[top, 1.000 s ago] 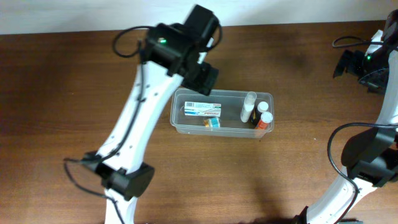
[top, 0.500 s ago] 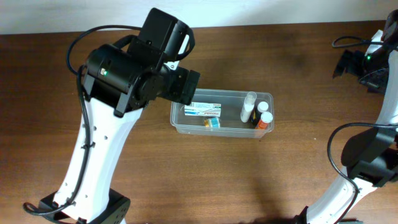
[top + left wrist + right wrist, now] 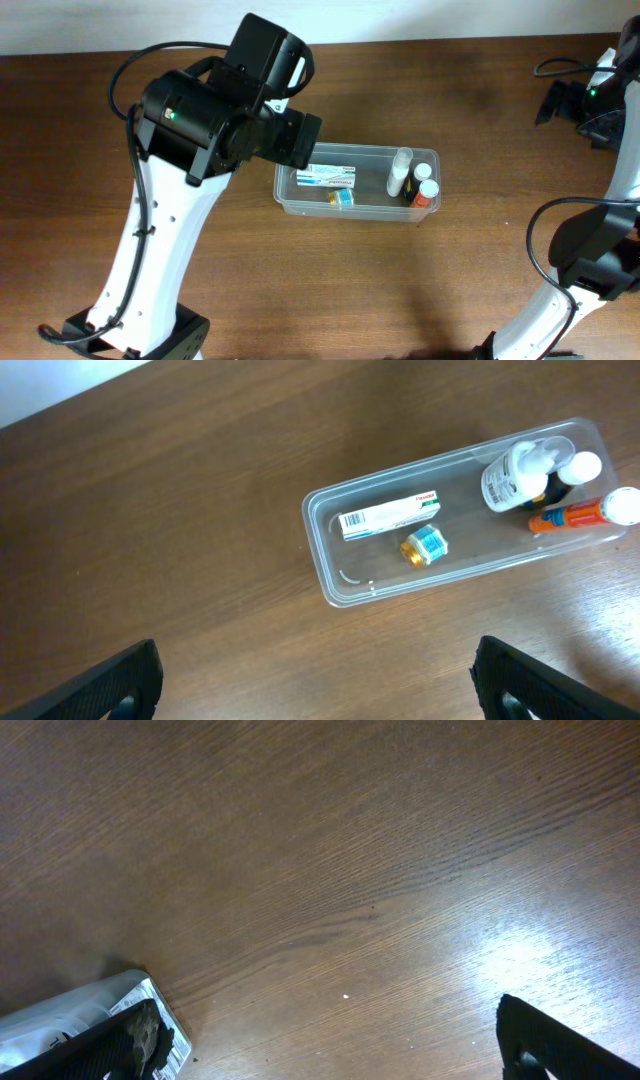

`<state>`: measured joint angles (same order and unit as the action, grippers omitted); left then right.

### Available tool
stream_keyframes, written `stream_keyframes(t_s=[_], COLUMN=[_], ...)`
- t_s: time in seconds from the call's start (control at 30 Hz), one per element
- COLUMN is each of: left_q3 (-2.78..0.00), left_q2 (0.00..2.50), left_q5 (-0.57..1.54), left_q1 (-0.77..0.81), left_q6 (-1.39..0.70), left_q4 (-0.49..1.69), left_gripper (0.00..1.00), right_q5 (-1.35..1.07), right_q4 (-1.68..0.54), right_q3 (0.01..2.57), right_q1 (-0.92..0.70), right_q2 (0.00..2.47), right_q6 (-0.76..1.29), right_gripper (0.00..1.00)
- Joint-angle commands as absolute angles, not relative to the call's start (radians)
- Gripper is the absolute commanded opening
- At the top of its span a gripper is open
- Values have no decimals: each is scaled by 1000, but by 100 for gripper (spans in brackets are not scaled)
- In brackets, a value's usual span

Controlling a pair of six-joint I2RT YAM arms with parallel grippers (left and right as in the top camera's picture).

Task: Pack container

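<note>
Overhead first: the container (image 3: 375,206) sits pretty much dead centre on the brown wooden table (image 3: 450,290), maybe a hair toward 3 o'clock. It's a clear, shallow plastic tub, long and rectangular with rounded corners and a lip round the top, and you can see the wood right through it. The left arm (image 3: 200,130) hangs over its 10 o'clock corner. The right arm (image 3: 600,100) is way off at 2 o'clock, well apart from the tub.

Left wrist cam: here the tub is at 2 o'clock, tilted a bit, with its far end just inside the frame edge. Inside, a white box (image 3: 390,517) with a barcode lies flat toward the 9 o'clock end. A small blue and gold thing (image 3: 425,546) sits just beside it at 5 o'clock. A white bottle (image 3: 512,476) and an orange tube (image 3: 570,516) with a white cap are bunched at the 3 o'clock end. The left gripper (image 3: 320,698) is spread wide with nothing in it, high above the table.

Right wrist cam: mostly bare wood. The right gripper (image 3: 320,1055) is also wide apart and empty. The tub's end, with a printed label (image 3: 90,1010), pokes in at 8 o'clock by one finger.
</note>
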<state>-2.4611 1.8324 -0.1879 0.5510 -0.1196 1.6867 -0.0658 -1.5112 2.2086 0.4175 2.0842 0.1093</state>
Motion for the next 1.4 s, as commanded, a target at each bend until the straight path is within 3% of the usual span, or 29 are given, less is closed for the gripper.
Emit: stream_keyframes(t_s=[0.0, 0.33, 0.57, 0.83, 1.13, 1.37], left_q3=[-2409, -2206, -1916, -1267, -611, -240], left_q2=[1825, 1804, 1676, 1353, 957, 636], left_q5=[-231, -237, -163, -65, -67, -91], left_q1=[546, 540, 443, 244, 192, 191], left_q6=[-118, -47, 24, 23, 24, 24], left_q4=[1687, 1558, 1198, 728, 152, -178], left_gripper=[99, 99, 99, 99, 99, 99], right_q5=[-68, -68, -68, -68, -68, -68], right_q4=[-1511, -1511, -1511, -1511, -1511, -1510], right_q3=[2226, 2226, 2226, 2226, 2226, 2226], right_q1=[416, 416, 416, 416, 416, 416], right_q2=[2067, 2067, 2067, 2067, 2067, 2067], right_q6=[121, 121, 121, 121, 121, 121], right_gripper=[98, 98, 98, 98, 98, 98])
